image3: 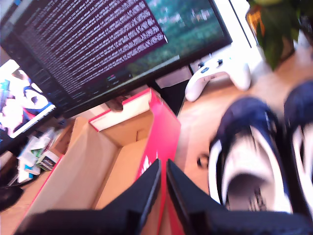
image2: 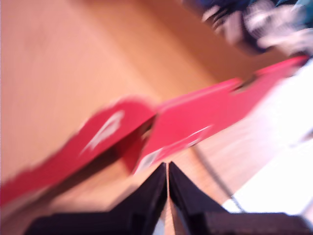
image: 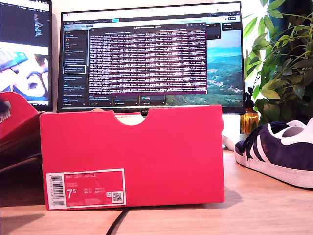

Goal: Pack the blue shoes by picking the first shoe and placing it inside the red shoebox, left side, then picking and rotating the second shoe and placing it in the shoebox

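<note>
shoebox [image: 132, 156]: on bench [image: 254, 205], centre of exterior view, before monitor [image: 151, 58]
shoe [image: 279, 152]: on bench, exterior view's right, apart from shoebox
lid [image: 17, 122]: exterior view's left, hinged to shoebox
plant [image: 283, 58]: behind shoe
game controller [image3: 220, 78]: bench, near monitor

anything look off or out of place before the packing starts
Nothing looks damaged or spilled. The red shoebox stands upright and open, its inside bare in the second wrist view. The blue shoes sit side by side on the table beside it, not yet packed. The hinged red lid leans tilted at the exterior view's left.
</note>
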